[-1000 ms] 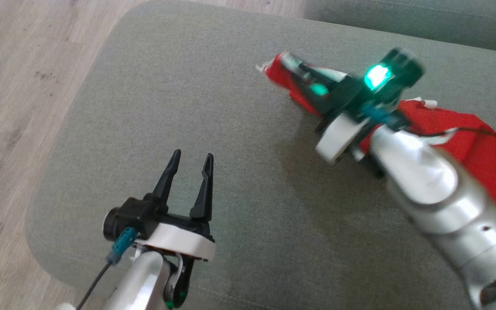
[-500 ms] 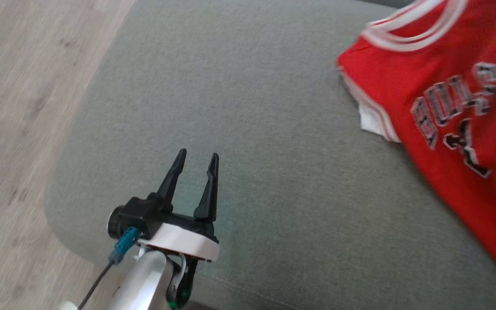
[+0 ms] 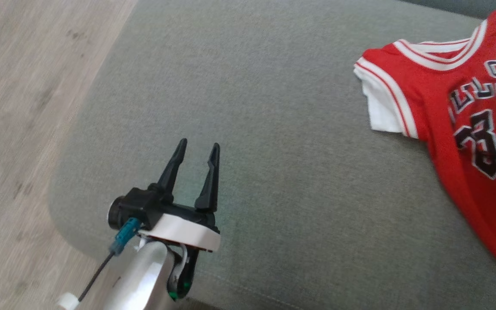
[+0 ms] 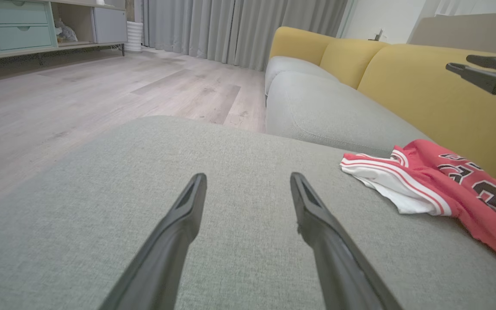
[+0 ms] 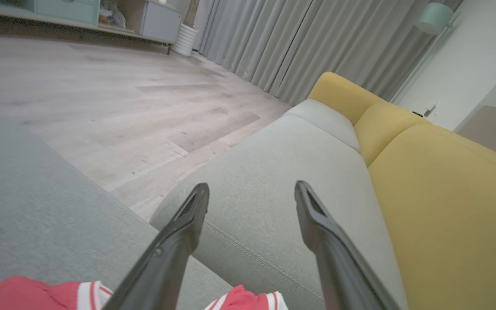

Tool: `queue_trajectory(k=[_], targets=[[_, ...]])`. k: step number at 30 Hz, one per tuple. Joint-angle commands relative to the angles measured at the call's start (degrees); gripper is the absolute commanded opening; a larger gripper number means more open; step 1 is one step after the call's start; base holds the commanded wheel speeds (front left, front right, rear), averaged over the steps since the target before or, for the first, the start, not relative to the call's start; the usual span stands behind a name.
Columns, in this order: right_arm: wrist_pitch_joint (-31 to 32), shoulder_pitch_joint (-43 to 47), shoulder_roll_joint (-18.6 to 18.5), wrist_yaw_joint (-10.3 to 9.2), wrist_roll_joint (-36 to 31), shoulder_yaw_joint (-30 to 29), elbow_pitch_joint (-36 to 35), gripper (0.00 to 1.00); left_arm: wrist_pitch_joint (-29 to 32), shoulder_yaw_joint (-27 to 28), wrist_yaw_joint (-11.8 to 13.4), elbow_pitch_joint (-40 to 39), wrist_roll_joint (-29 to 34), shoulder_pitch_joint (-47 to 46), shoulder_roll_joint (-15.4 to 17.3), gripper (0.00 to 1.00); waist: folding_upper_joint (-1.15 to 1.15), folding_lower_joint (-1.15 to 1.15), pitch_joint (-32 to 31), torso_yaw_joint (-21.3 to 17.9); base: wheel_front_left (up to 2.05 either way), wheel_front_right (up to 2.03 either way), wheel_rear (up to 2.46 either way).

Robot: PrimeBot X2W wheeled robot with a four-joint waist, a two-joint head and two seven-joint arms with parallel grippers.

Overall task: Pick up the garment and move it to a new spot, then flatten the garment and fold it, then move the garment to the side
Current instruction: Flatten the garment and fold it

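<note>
The garment (image 3: 459, 129) is a red jersey with white trim and black lettering. It lies spread on the grey seat cushion (image 3: 274, 129) at the right, front side up. The left wrist view shows the garment (image 4: 446, 189) to the right of my left gripper (image 4: 248, 176). My left gripper (image 3: 199, 144) hovers open and empty over the cushion's near left part, well apart from the jersey. My right gripper (image 5: 251, 185) is open and empty, with the garment (image 5: 37, 292) just below its fingers. The left wrist view shows my right gripper (image 4: 459, 61) raised above the jersey.
A yellow backrest (image 4: 424, 86) runs behind the seat. A second grey cushion (image 4: 317, 103) adjoins the far side. Wooden floor (image 3: 24, 107) lies beyond the cushion's rounded left edge. A low cabinet (image 4: 37, 26) and grey curtains (image 4: 239, 26) stand far off.
My right gripper has opened and let go of the jersey, then moved off to the right. The jersey now lies spread out. The head camera has shifted. My left gripper has not moved.
</note>
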Motion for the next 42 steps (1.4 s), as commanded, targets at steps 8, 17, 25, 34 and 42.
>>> queue_trajectory(k=[8,17,25,34,42], targets=[[-7.21,7.66,12.75,-0.05,5.65,0.86,-5.14,1.00,-0.53,5.06,-0.25,-0.71,2.34,0.25,0.50,1.00,0.00,0.00,-6.27,-6.82,0.00,0.00,0.00],[-7.50,30.92,18.43,-0.05,16.99,3.17,-25.69,1.00,-0.53,7.96,-0.33,-0.32,4.19,2.98,1.58,1.00,0.00,0.00,-9.37,-12.63,0.00,0.00,0.00],[-7.51,45.41,18.86,-0.05,20.99,4.97,-34.48,1.00,-0.53,8.85,-0.90,0.27,4.78,4.42,1.23,1.00,0.00,0.00,-9.70,-14.19,0.00,0.00,0.00],[-1.39,42.75,18.88,-0.05,15.71,7.54,-36.20,1.00,-0.53,7.84,-2.01,0.14,4.98,2.83,0.53,1.00,0.00,0.00,-5.43,-10.30,0.00,0.00,0.00],[9.86,32.29,15.72,-0.05,17.74,12.26,-25.49,1.00,-0.53,5.22,-2.47,0.45,3.03,0.46,0.28,1.00,0.00,0.00,-0.50,-4.36,0.00,0.00,0.00]])
